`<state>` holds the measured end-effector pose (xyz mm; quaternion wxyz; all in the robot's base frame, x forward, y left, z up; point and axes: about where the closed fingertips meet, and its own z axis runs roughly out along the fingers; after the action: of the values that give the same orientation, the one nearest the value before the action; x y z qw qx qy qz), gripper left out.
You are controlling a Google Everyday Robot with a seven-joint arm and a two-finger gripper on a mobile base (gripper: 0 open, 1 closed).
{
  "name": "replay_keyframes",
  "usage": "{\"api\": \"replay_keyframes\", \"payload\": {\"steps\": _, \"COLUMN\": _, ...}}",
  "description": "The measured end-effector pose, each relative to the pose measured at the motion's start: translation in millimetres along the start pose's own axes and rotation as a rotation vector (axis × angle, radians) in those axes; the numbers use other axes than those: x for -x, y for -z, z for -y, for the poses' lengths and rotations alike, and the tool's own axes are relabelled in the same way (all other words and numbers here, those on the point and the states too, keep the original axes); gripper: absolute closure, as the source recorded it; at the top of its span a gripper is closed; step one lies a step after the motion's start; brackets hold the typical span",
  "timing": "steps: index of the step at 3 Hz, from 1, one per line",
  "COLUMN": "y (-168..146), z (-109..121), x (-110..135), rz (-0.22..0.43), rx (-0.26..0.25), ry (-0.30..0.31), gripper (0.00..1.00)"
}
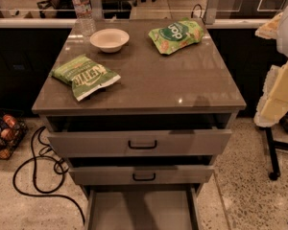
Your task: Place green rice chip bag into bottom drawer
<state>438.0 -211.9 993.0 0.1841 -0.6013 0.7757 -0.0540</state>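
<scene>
The green rice chip bag, bright light green with white lettering, lies flat on the far right of the grey cabinet top. The bottom drawer is pulled out at the lower edge of the view, and the part of its flat grey floor that shows is bare. The two upper drawers with black handles are slightly open. My right gripper is in view, open, and nothing holds the bag.
A duller green Kettle bag lies at the front left of the top. A white bowl and a water bottle stand at the back left. A black cable and a wire basket are on the floor at left. My white-and-yellow right gripper is close on the right.
</scene>
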Motion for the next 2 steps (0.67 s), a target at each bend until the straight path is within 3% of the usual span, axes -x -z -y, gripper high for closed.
{"api": "replay_keyframes", "payload": {"steps": 1, "y": 0.1, "z": 0.0, "x": 0.0, "rz": 0.0, "rx": 0.0, "ry": 0.0, "gripper": 0.0}}
{"api": "replay_keyframes", "payload": {"steps": 2, "y": 0.3, "z": 16.5, "x": 4.9, "rz": 0.017, "rx": -0.021, "ry": -0.007, "gripper": 0.0}}
